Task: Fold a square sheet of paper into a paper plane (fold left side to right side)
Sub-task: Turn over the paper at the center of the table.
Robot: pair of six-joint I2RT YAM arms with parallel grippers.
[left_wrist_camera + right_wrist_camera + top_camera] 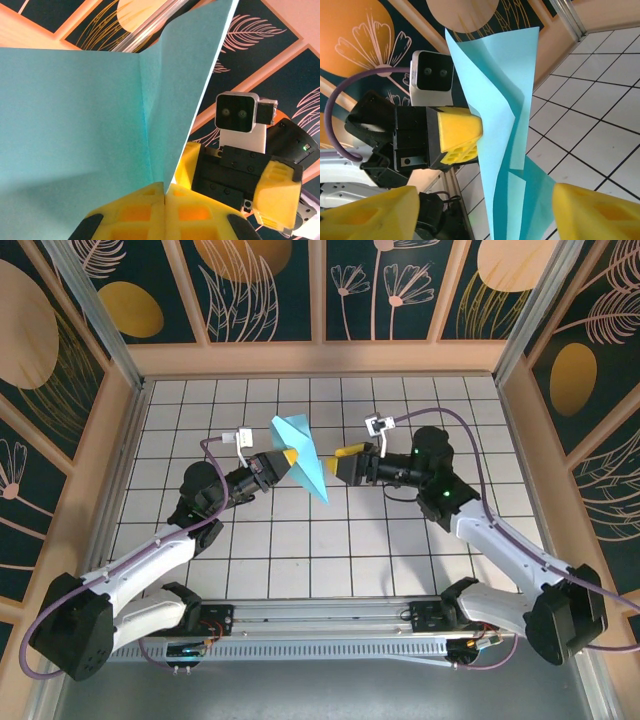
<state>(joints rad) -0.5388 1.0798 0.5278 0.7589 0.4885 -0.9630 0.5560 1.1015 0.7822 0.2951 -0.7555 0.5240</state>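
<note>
1. The left gripper [289, 456] is clamped shut on the plane [310, 472], pinching its folded spine from the plane's left.
2. The right gripper [345, 453] stands open just right of the plane. The paper's tail sits just beyond its spread fingers, seemingly untouched.
3. The plane hangs above the surface [300, 560], its point slanting toward the arms' bases.
4. I'd say the folding is still under way: it is layered and creased, but with open flaps. What's next is likely the right gripper taking hold of it.
5. Bare tiles lie all around beneath the plane, and the walls [120, 440] stand well apart from it.
</note>
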